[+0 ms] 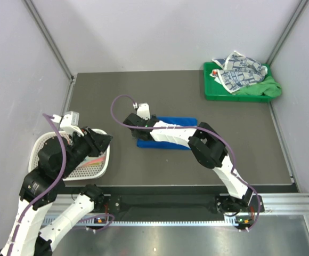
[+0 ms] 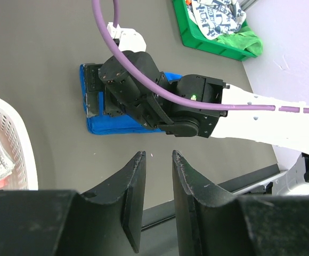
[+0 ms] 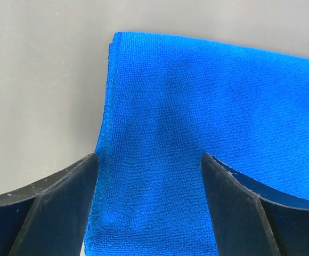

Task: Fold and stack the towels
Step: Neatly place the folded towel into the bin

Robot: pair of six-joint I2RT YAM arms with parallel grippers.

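Dark table [image 1: 144, 96] lies under the right tool [image 3: 149, 160], whose jaws are spread wide and grip nothing as it straddles the left end of the blue towel [image 3: 213, 96] — long axis running back along that arm — while the left tool [image 2: 157, 160], narrowly parted and empty, hangs well apart to the left.

1. Blue towel [image 1: 184, 122] lies flat mid-table [image 1: 101, 96], with the right arm stretched across it.
2. Right gripper [image 1: 132, 120] is at the towel's left end.
3. Left gripper [image 1: 105, 140] hangs over the white basket [image 1: 93, 169].
4. Green tray [image 1: 229, 97], far right: printed towel [image 1: 240, 69] and green towel [image 1: 271, 88] inside.
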